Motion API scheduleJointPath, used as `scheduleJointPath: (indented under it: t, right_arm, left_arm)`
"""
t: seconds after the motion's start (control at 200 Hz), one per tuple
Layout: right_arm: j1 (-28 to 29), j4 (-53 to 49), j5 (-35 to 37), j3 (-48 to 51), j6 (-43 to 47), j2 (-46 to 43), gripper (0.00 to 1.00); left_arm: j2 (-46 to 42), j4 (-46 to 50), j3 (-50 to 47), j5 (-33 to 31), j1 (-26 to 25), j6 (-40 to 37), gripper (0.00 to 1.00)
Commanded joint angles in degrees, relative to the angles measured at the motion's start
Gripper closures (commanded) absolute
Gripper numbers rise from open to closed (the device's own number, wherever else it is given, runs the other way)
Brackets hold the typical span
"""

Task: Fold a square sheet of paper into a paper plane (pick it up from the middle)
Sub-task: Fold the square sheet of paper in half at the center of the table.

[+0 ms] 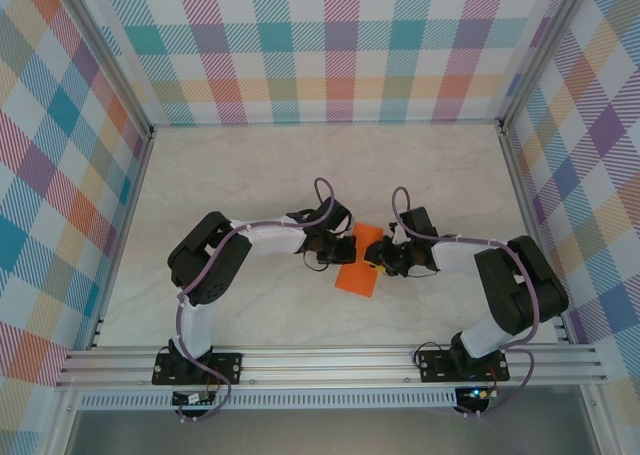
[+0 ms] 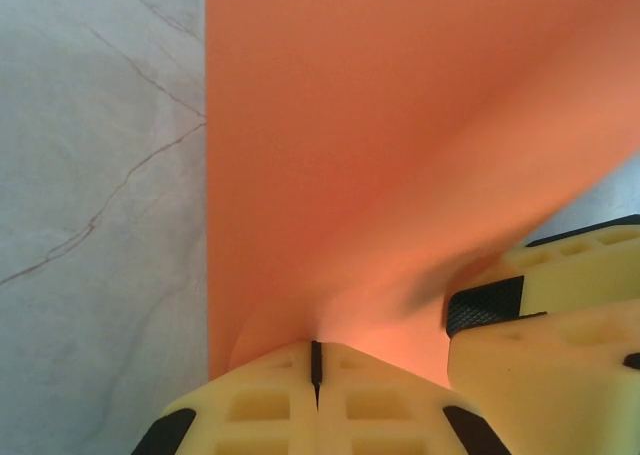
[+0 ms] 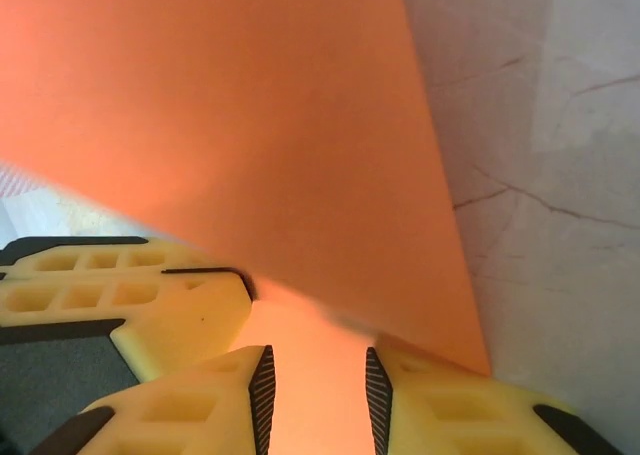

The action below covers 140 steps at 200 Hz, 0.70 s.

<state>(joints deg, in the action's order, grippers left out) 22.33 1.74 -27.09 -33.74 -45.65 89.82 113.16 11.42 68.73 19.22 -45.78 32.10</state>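
The pale, marble-patterned table [image 1: 250, 165] is walled by bright checked panels [image 1: 340, 45]. The white-and-black jointed left arm [image 1: 215, 255] and its twin, the right arm [image 1: 510, 280], reach in from the near edge and meet at the middle.

Between them is the thin, bright-orange square sheet of paper [image 1: 357, 275]. From above it reads as a narrow four-sided shape. Its long axis runs from the far side toward the near edge, slanting a little to the left as it comes nearer. Part of it looks lifted off the table: in the left wrist view it curves upward away from one straight edge.

The left gripper [image 2: 316, 360], with pale yellow fingers, is on the sheet's left side. Its jaws are pressed together on the paper, which rises straight out of the closed seam. The right gripper [image 3: 318, 375], of the same make, faces it from the sheet's right side, and the two are nearly touching. Its jaws stand apart with the orange paper running through the gap, and the pads do not appear to press on it.

Both grippers sit on the sheet's far half, so the free length trails toward the bases. As I judge it, the coming move turns on the paper lying directly ahead between the right gripper's fingers, opposite the left pinch. Neither arm has far to go, and the right gripper looks to be the one that must close.
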Motion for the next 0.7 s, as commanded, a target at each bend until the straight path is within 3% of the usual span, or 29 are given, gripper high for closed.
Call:
scheduleJointPath:
  t: [0.0, 0.245, 0.695]
  right_arm:
    - [0.1, 0.2, 0.3, 1.1, 0.2, 1.4, 0.67]
    - [-0.6, -4.2, -1.1, -4.7, 2.9, -4.9, 0.66]
    - [-3.2, -0.6, -0.3, -3.3, 4.2, 6.2, 0.68]
  left_arm:
    - [2.5, 5.9, -0.1, -0.1, -1.3, -0.7, 1.00]
    - [2.2, 6.2, -0.4, -0.4, -1.3, -0.8, 1.00]
    - [2.0, 6.4, -0.3, -0.8, -1.3, -0.7, 1.00]
